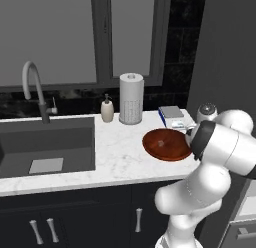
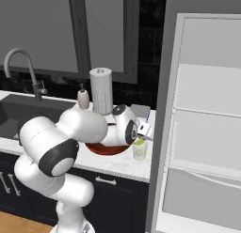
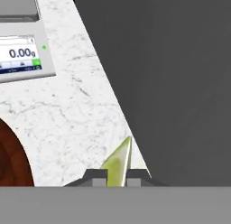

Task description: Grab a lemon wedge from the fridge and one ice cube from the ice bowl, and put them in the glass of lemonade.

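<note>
From the hand view we see the gripper (image 3: 113, 179) pinching the lemon wedge (image 3: 119, 163) over the marble counter (image 3: 76, 119) beside a scale (image 3: 22, 53), while the right base view puts it just above the glass of lemonade (image 2: 140, 150), next to the ice bowl (image 2: 106, 149).

The tiny yellow-green pointed lemon wedge (image 3: 118, 165) is pinched between two dark finger tips, point outward, above the white marbled counter. The small clear glass tumbler of pale yellowish lemonade (image 2: 140, 150) stands upright near the counter's front edge, just beside the wide, shallow, glossy reddish-brown round ice bowl (image 1: 166, 144). The tall matte grey fridge (image 2: 207, 124) stands open at the counter's end, white shelved interior exposed.
</note>
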Motion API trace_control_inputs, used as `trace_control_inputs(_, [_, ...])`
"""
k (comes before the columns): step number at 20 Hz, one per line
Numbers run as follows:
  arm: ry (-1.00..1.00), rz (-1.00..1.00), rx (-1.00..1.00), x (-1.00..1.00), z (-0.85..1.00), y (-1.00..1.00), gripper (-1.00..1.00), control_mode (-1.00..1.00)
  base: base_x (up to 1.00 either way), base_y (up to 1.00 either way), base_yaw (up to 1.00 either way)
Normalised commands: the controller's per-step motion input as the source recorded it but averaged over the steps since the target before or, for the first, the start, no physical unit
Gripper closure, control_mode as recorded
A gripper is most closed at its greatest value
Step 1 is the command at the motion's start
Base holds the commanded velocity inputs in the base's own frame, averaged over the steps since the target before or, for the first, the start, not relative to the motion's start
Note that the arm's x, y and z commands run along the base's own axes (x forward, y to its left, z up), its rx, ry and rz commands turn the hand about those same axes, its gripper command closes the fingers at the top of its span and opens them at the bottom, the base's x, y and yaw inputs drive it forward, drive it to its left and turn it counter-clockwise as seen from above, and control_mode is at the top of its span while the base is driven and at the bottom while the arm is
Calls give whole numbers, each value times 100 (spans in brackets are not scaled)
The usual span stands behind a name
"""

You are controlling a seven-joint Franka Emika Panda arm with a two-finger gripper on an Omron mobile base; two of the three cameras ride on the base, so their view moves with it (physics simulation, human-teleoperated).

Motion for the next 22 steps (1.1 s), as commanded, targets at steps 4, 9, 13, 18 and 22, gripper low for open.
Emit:
trace_control_inputs(4, [-1,0,0,17,-29,-14,100,-100,0,0,0])
trace_control_inputs(9, [-3,0,0,0,-1,-6,-100,-100,0,0,0])
trace_control_inputs(13, [-9,0,4,-1,23,-5,-100,-100,0,0,0])
trace_control_inputs(18, [-10,0,5,-5,56,0,-100,-100,0,0,0])
trace_control_inputs(22, [-17,0,3,-27,89,8,-100,-100,0,0,0])
